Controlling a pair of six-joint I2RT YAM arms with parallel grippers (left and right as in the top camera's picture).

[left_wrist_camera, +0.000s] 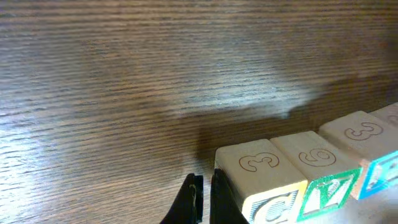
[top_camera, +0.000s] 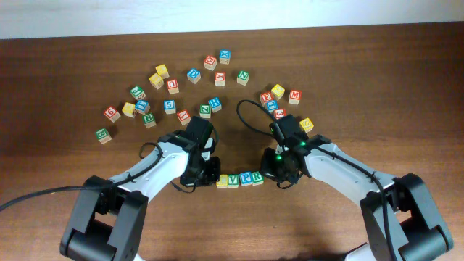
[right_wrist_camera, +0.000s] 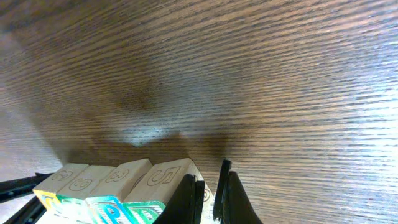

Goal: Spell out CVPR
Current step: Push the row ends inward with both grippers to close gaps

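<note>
wooden table (top_camera: 232, 225) holds a not yet finished cvpr row (top_camera: 239, 179) between left gripper (left_wrist_camera: 204, 191) and right gripper (right_wrist_camera: 212, 188), both pressed together; squeeze the row together next.

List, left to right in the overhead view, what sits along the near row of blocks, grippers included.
left gripper → C block → V block → P block → R block → right gripper

four wooden letter blocks (top_camera: 239, 179), c v p r, row with a gap between v and p
</note>
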